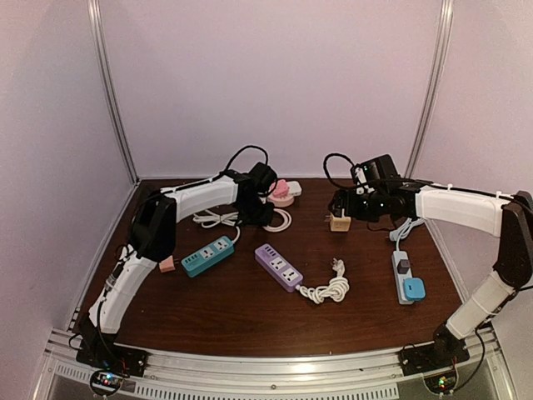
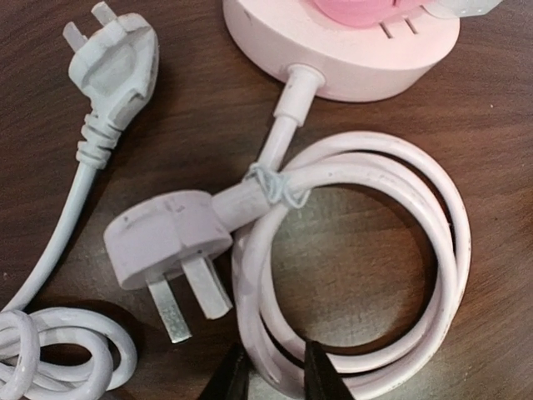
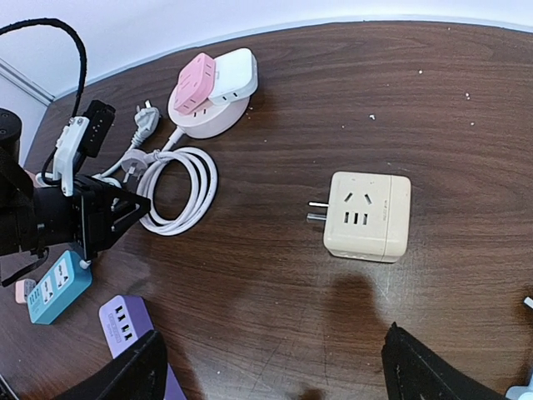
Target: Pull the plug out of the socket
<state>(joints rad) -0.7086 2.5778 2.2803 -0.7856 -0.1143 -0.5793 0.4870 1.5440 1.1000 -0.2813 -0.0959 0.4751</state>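
Note:
A round pink socket (image 2: 350, 58) lies at the back of the table, with a pink block (image 3: 194, 82) and a white block (image 3: 234, 73) plugged into its top. Its pink cord (image 2: 433, 208) is coiled in front of it, ending in a loose pale plug (image 2: 162, 237). My left gripper (image 2: 275, 379) is down at the near side of the coil, its fingertips (image 2: 321, 377) pressed on either side of the cord strands. My right gripper (image 3: 275, 375) hangs wide open with nothing in it, above the table just short of a cream cube adapter (image 3: 366, 215).
A loose white plug (image 2: 112, 67) and its cord lie left of the coil. A teal strip (image 1: 207, 255) and a purple strip (image 1: 279, 267) sit mid-table, with a bundled white cord (image 1: 326, 289). At the right, a white strip (image 1: 400, 268) carries a grey plug and a blue plug (image 1: 413, 289).

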